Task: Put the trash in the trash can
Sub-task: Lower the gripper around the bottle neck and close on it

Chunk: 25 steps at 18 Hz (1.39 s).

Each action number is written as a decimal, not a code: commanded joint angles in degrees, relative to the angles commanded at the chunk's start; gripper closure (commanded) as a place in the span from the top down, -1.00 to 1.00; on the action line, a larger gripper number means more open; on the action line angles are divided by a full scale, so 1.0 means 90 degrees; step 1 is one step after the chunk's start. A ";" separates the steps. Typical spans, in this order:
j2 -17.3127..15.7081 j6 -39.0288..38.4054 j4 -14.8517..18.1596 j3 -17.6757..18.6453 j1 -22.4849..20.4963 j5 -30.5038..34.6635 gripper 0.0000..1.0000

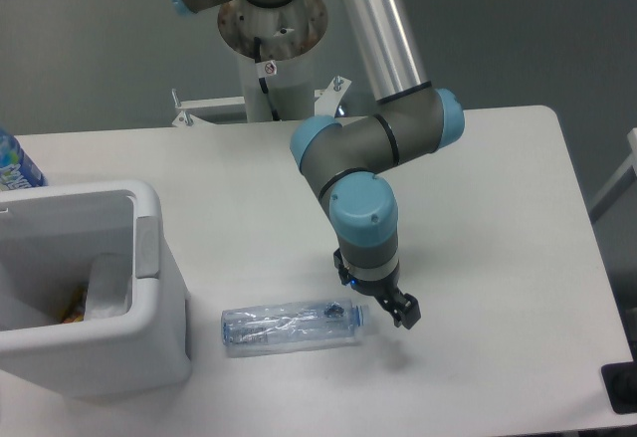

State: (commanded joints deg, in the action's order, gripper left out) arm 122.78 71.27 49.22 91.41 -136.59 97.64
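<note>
The clear crushed plastic bottle (289,326) lies on its side on the white table, its pale cap (362,315) pointing right. My gripper (378,298) is open, pointing down and close over the cap end of the bottle, touching nothing that I can see. The white trash can (151,258) stands at the left, its opening facing up. A white crumpled piece (106,286), which looks like the wrapper, lies inside it next to something yellowish.
A blue-labelled bottle (14,163) stands at the far left edge behind the bin. The arm's base column (271,64) rises behind the table's back edge. A black object (620,387) sits off the table's front right corner.
</note>
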 joint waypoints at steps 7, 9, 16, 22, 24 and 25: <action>-0.0117 0.1208 0.0010 0.0175 0.0089 0.0001 0.94; -0.0069 0.1494 0.0029 0.0156 0.0089 -0.0009 0.95; 0.0146 0.1690 0.0039 -0.0029 0.0020 -0.0107 0.95; 0.0195 0.1583 0.0039 -0.0078 -0.0019 -0.0214 0.70; 0.0215 0.1553 0.0039 -0.0078 -0.0019 -0.0214 0.60; 0.0215 0.1505 0.0039 -0.0069 -0.0019 -0.0214 0.57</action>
State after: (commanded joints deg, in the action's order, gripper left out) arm 124.72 84.82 49.57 90.79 -136.76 95.71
